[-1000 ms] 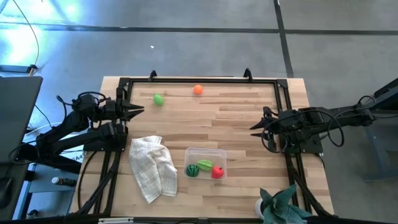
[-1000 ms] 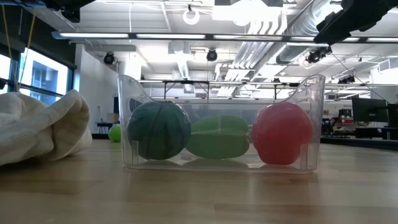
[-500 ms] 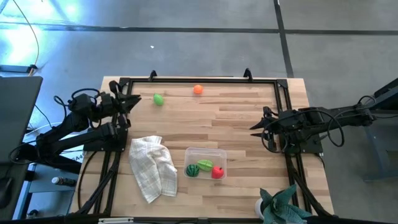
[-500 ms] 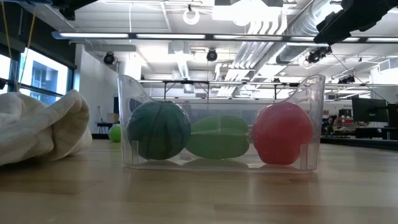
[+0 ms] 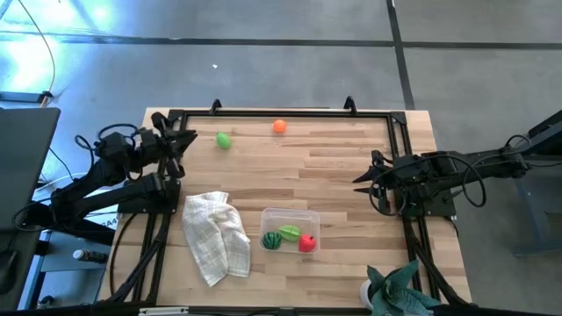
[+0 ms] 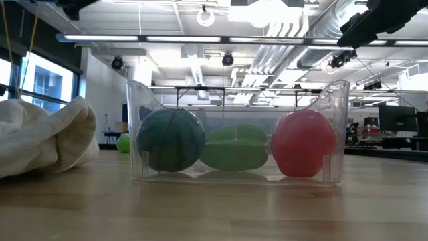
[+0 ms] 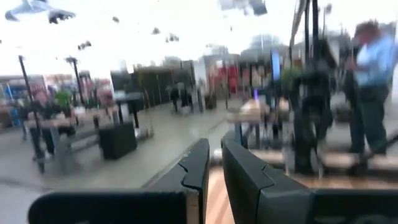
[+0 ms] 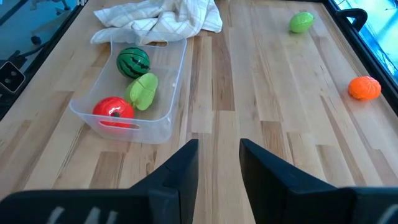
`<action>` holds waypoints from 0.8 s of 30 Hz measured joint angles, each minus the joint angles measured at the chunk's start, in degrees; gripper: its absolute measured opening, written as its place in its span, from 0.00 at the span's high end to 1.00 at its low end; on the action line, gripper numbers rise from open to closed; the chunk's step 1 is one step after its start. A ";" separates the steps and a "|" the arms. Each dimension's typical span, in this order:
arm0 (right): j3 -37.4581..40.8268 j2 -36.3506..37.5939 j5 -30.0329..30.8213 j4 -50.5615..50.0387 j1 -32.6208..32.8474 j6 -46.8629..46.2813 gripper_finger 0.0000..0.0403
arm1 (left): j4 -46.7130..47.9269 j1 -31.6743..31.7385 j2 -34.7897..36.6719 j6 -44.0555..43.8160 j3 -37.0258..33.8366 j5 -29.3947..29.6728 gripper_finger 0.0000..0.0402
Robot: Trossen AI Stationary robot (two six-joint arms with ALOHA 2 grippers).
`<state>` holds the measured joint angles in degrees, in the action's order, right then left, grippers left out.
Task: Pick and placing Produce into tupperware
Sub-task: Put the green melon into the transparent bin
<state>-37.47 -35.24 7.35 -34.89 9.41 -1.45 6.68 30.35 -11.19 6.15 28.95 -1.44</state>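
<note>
Three toys lie in the tub, two lie loose on the far side of the table, and neither gripper holds anything.

The wooden table (image 5: 351,167) carries a crumpled white cloth (image 5: 215,235) at the near left, just left of the clear tub (image 5: 291,230). Inside the tub, from left to right, sit a dark green striped ball (image 5: 272,239), a light green leafy piece (image 5: 289,233) and a red fruit (image 5: 307,242). A bright green fruit (image 5: 224,140) and an orange fruit (image 5: 279,125) lie well apart from the tub at the far edge. The left gripper (image 5: 180,140), its fingers nearly pressed together, hangs at the far left, near the bright green fruit. Since a second ago it has swung toward the far edge and, it seems, lifted. The right gripper (image 5: 358,180), fingers slightly apart, waits at the right edge, unmoved.
</note>
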 joint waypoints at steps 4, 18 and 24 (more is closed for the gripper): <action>0.00 0.00 0.00 0.00 0.01 0.00 0.74 | -14.75 0.00 -1.13 -0.43 0.02 0.01 0.91; 0.00 0.02 0.00 0.02 0.02 0.00 0.74 | 7.91 0.01 -27.02 -6.03 24.28 23.15 0.91; 0.00 0.01 0.00 0.01 0.02 0.00 0.74 | 49.04 0.07 -47.76 -21.26 46.87 32.38 0.91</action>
<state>-37.47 -35.24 7.35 -34.88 9.43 -1.45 55.72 30.41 -58.94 -15.11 75.82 30.94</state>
